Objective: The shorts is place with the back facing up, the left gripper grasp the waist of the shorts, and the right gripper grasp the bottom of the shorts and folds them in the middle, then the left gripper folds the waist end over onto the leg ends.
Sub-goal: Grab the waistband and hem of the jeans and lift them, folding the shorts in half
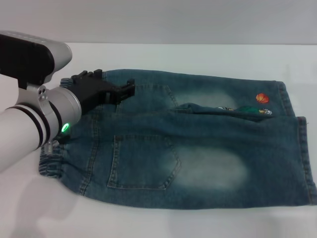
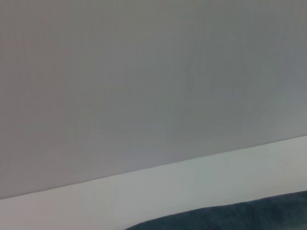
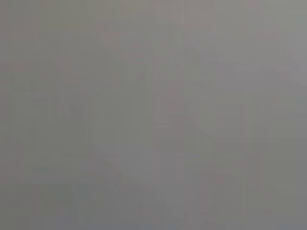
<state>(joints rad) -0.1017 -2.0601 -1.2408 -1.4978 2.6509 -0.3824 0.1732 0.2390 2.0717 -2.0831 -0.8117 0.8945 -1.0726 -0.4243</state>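
The blue denim shorts (image 1: 198, 148) lie flat on the white table (image 1: 163, 223) with both back pockets up. The ruffled waist of the shorts (image 1: 49, 161) is at the left. The flat leg ends (image 1: 307, 163) are at the right, with a small orange basketball print (image 1: 262, 98) near the far hem. My left gripper (image 1: 128, 90) hovers over the far part of the waist end, its black claw pointing toward the legs. The left wrist view catches only an edge of the shorts (image 2: 240, 215). The right gripper is out of view.
A grey wall (image 2: 144, 72) rises behind the table's far edge. Between the two legs, a fold of cloth (image 1: 223, 110) is bunched up. The right wrist view shows only plain grey.
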